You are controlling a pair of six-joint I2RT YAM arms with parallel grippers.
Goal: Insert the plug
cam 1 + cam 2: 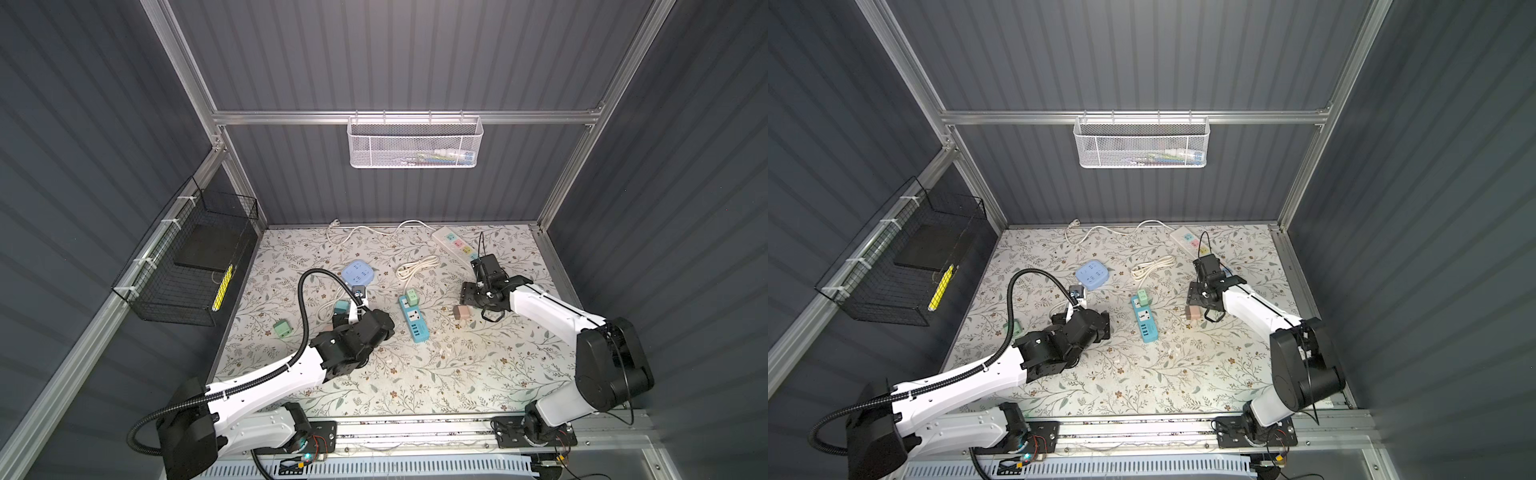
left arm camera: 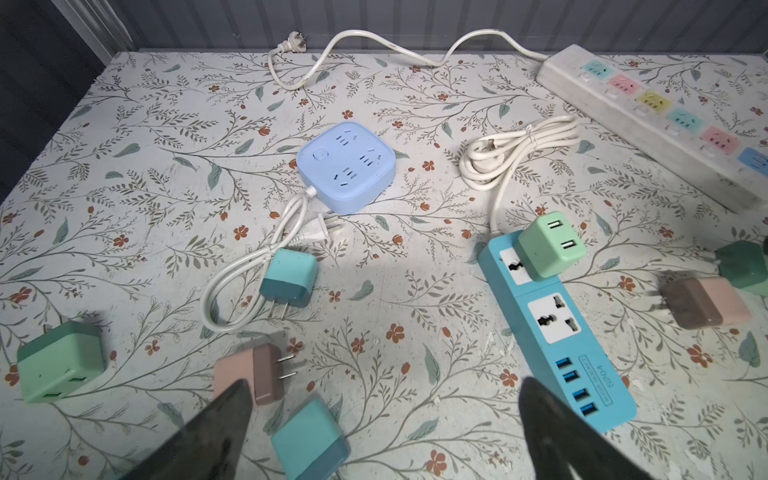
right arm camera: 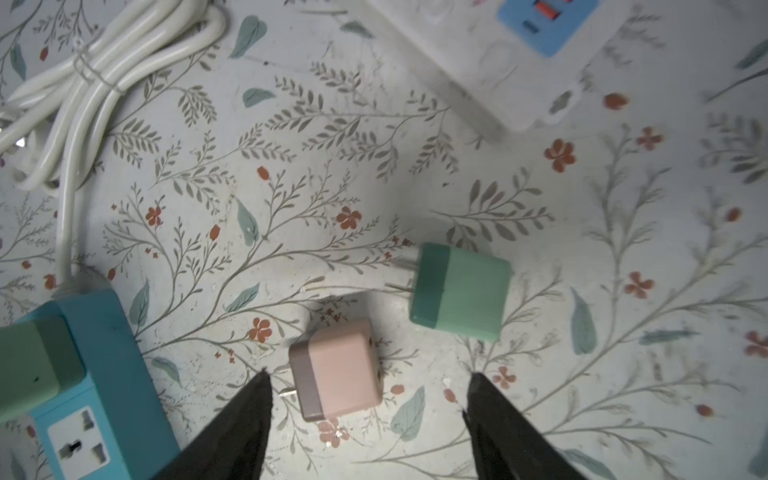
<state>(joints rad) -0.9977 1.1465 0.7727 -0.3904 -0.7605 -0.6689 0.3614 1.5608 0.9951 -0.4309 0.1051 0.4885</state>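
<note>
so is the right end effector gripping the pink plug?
No, the pink plug lies loose between the open fingers of the right end effector, with a gap on each side.

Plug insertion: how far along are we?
Done: one green plug sits in the teal strip. In hand: nothing gripped. The right tool is open over a pink plug lying loose, and the left tool is open and empty. Left: probably grasp that plug and seat it; the strip's next socket is free.

Left arm [image 1: 270,378] and right arm [image 1: 548,309]: white shells, black joints. A bumpy black hose [image 1: 301,297] sits behind the pointy black left fingers [image 2: 216,432].
</note>
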